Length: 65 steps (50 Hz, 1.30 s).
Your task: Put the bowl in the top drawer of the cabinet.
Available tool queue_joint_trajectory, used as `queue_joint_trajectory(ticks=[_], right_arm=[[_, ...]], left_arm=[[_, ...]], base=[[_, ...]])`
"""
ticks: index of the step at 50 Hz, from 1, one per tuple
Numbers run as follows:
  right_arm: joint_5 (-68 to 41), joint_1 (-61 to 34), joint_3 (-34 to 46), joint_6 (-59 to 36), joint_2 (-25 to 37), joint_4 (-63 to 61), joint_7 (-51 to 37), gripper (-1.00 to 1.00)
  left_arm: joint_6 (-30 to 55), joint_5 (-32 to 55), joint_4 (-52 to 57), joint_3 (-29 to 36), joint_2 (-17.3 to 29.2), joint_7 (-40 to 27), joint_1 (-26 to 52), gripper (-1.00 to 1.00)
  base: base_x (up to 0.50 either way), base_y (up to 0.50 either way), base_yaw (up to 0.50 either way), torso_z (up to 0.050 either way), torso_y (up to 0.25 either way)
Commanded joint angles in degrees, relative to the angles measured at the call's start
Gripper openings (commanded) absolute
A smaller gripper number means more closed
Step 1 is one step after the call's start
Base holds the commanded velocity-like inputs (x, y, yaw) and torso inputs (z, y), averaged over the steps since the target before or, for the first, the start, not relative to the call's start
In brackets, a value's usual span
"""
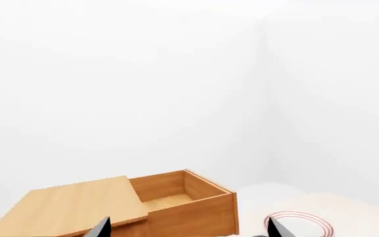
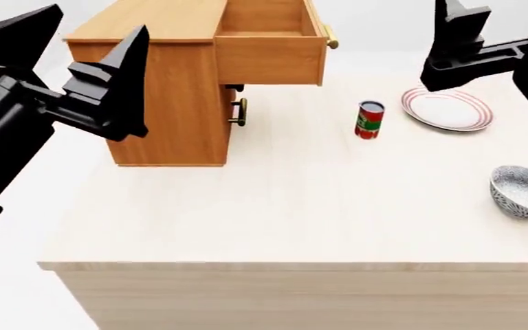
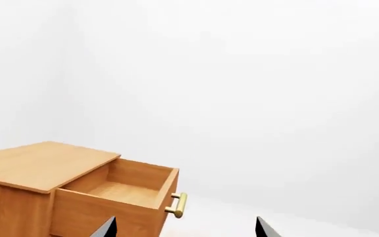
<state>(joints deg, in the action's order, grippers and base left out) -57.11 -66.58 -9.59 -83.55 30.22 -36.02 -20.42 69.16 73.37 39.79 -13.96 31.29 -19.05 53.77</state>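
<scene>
Bowl sits alone on the table, well below our right gripper and farther from us than it, touching nothing; the can and plate lie between it and the cabinet. We see the top drawer pulled out and bare inside, its brass handle facing the right gripper, so the opening step looks done and the step in hand is, we judge, going for the bowl. Our left gripper hangs beside the cabinet's side, fingers parted, holding nothing. Our right gripper hovers high, on our side of the plate; its wrist view shows two fingertips set well apart with nothing between them, so it stands wide and free. The next move, as we judge it, calls for bringing the right gripper forward and down over the bowl's rim, one finger inside and one outside, closing firmly, then lifting clear of the can before carrying across to the drawer
</scene>
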Motion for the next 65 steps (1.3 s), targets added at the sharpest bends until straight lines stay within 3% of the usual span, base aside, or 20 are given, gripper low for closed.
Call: queue_joint_trajectory(ticks=[1,7,65], right_arm=[[5.51,-15.13,14.82,7.31,4.54,12.64,6.26,1.0],[8.51,-17.53,18.5,10.52,4.79,15.93,8.61,1.0],[9.21,-19.11,22.11,13.76,4.05,18.7,10.17,1.0]], left_arm=[[3.55,5.82,-1.64,0.68,4.23,-1.22,9.67,1.0],[3.84,6.93,-1.56,0.84,4.95,-1.58,10.15,1.0],[0.55,7.07,-0.56,1.18,6.61,-1.12,7.73,1.0]], base=[[0.22,0.0,0.0,0.0,0.0],[0.23,0.0,0.0,0.0,0.0],[0.28,-0.02,0.0,0.0,0.0]])
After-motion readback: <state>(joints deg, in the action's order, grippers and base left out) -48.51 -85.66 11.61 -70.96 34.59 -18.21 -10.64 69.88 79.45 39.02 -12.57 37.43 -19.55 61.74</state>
